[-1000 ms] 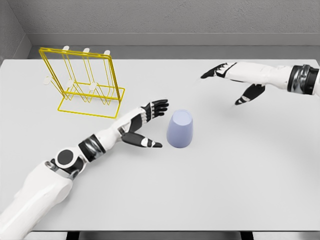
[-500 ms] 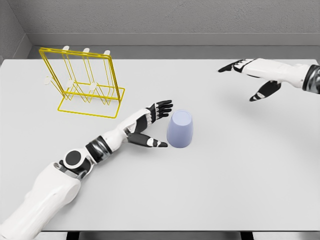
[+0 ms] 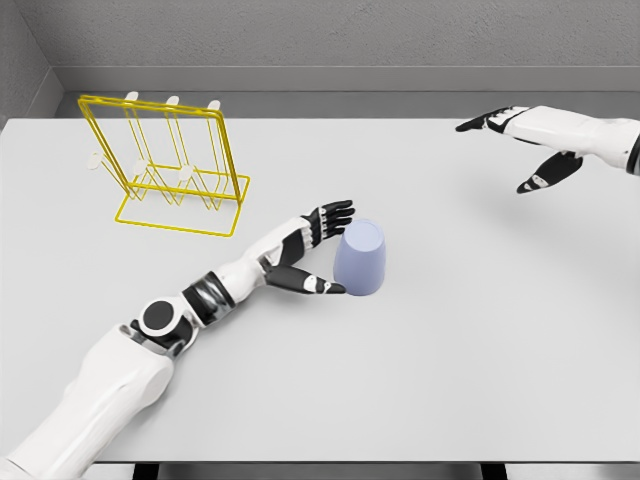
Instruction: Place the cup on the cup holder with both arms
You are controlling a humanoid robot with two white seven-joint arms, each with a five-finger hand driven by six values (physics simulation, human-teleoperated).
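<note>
A pale lilac cup [image 3: 360,257] stands upside down near the middle of the white table [image 3: 450,360]. My left hand [image 3: 333,250] is right beside the cup's left wall, fingers spread on either side of it, touching or almost touching, not closed around it. The yellow wire cup holder [image 3: 168,165] with white-tipped pegs stands at the back left, well apart from the cup. Far off at the back right, my right hand [image 3: 515,150] hovers open above the table.
A grey wall runs along the table's far edge. The table's front edge lies along the bottom of the view.
My left hand has slid rightward up to the cup's side. The right hand has drawn back toward the right edge of the view. The cup has not moved.
</note>
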